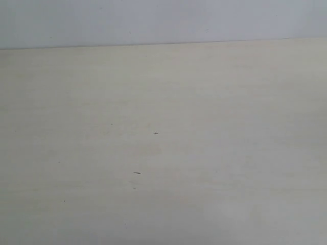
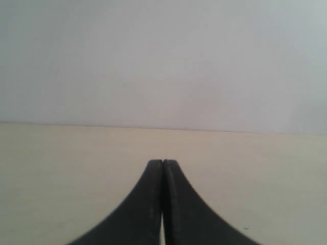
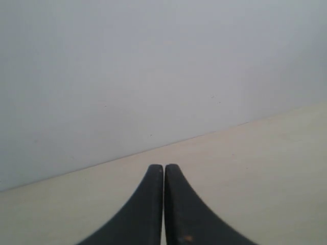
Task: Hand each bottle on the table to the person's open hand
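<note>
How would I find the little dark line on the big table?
Start with the pale cream table under the grey wall. Just left of the table's middle lies a short dark dash. The speck higher up and to its right is only a dot, while the dash is longer and lies level.

The table (image 1: 214, 153) stretched across the whole exterior view, and a wall (image 1: 163, 20) stood behind its far edge. Two small marks lay on the surface around the middle. The far speck (image 1: 156, 133) sat farther back, and the near mark (image 1: 137, 173) lay in front of it, slightly to the left, closer to the front edge. The left gripper (image 2: 162, 162) was over the table, its two fingers touching side by side, with the tips turned toward the far edge and the wall behind it. The right gripper (image 3: 164, 166) was placed the same way, over the table and facing the far edge.
</note>
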